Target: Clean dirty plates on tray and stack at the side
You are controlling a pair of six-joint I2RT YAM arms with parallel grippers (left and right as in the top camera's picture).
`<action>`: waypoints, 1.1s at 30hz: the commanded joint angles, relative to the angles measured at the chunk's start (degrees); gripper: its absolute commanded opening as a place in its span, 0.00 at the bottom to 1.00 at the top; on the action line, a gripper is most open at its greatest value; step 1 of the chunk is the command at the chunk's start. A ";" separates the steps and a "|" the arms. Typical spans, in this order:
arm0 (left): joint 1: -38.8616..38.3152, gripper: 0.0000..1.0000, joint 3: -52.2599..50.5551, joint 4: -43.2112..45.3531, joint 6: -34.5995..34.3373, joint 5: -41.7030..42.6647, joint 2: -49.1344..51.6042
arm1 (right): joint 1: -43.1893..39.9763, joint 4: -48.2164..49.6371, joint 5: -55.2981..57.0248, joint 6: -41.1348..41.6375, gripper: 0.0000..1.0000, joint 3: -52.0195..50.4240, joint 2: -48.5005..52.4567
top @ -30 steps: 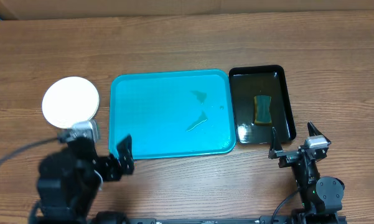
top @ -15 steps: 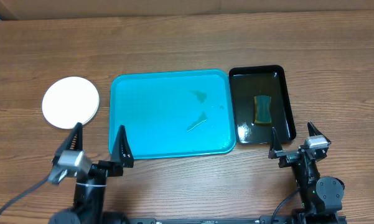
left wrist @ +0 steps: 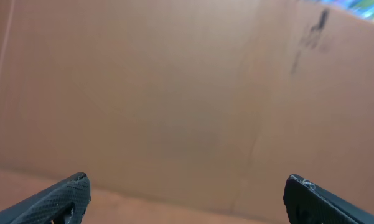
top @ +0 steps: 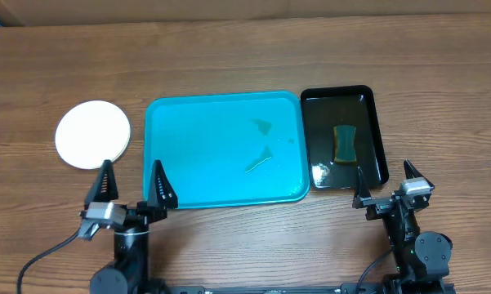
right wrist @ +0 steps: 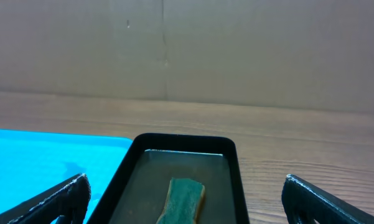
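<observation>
A stack of plates point(top: 93, 134) with a white one on top sits on the table left of the turquoise tray point(top: 196, 147). The tray holds no plates, only a few wet smears. My left gripper point(top: 131, 180) is open and empty at the tray's front left corner, just in front of the plates. Its wrist view shows only a brown wall between the fingertips point(left wrist: 187, 199). My right gripper point(top: 384, 180) is open and empty in front of the black tray point(top: 376, 131); in the right wrist view its fingertips point(right wrist: 187, 199) frame that tray point(right wrist: 180, 143).
A green-topped sponge point(top: 344, 143) lies in shallow water in the black tray, also visible in the right wrist view point(right wrist: 182, 198). A cardboard wall point(right wrist: 187, 43) stands behind the table.
The left arm has turned to point its fingers forward toward the wall and is still moving, its gripper open. The right arm has not moved.
</observation>
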 commanded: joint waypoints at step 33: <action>2.25 1.00 -4.74 -20.26 14.49 1.68 -0.70 | -0.22 0.44 -0.33 -0.22 1.00 -0.61 -0.68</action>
